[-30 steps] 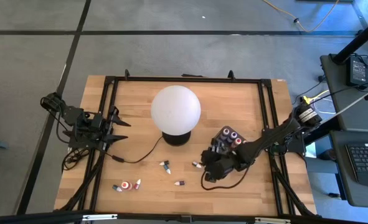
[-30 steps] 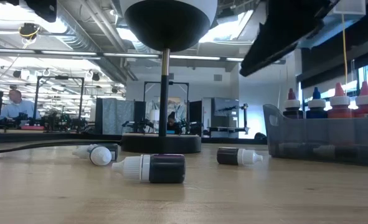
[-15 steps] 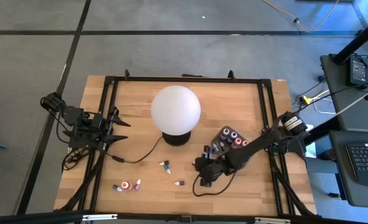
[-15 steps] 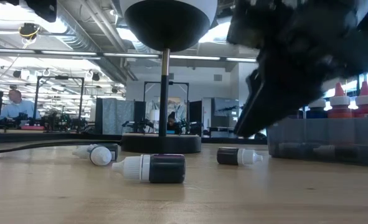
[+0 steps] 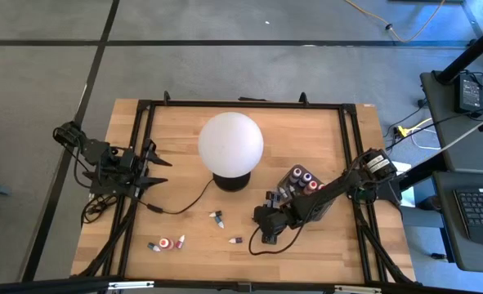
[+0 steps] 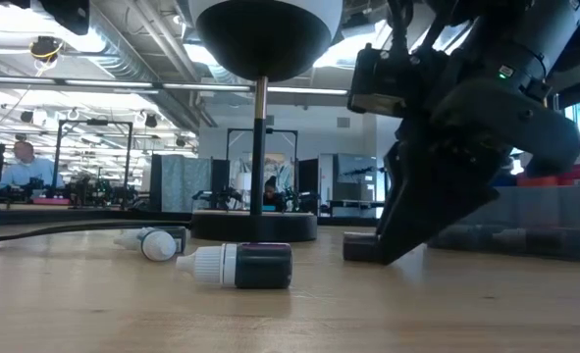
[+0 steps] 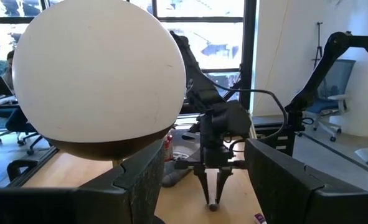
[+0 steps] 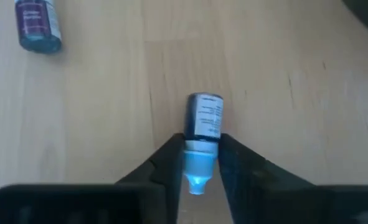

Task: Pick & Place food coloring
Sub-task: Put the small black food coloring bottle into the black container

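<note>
The right arm has come down and slid toward the middle of the table since a second ago, and now its fingers close in on a little bottle that lay free before. The left arm has not moved.

The big white globe lamp (image 5: 230, 143) stands at the back middle of the wooden table (image 5: 176, 135). The dark tray (image 5: 296, 184) sits just right of the lamp base, and it holds a few bottles standing up, with red and dark caps.

The right gripper (image 8: 200, 163) is low on the table just left of the tray. Its two fingers pinch the pale cap end of a food coloring bottle (image 8: 205, 117). This bottle is small, with a dark body and a label. It lies flat on the wood, and its long side points straight away from the gripper, cap end toward the fingers.

More tiny bottles (image 5: 167, 243) lie on their sides nearer the front of the table.

The left gripper (image 5: 145, 170) waits at the left edge of the table, half open and holding nothing
</note>
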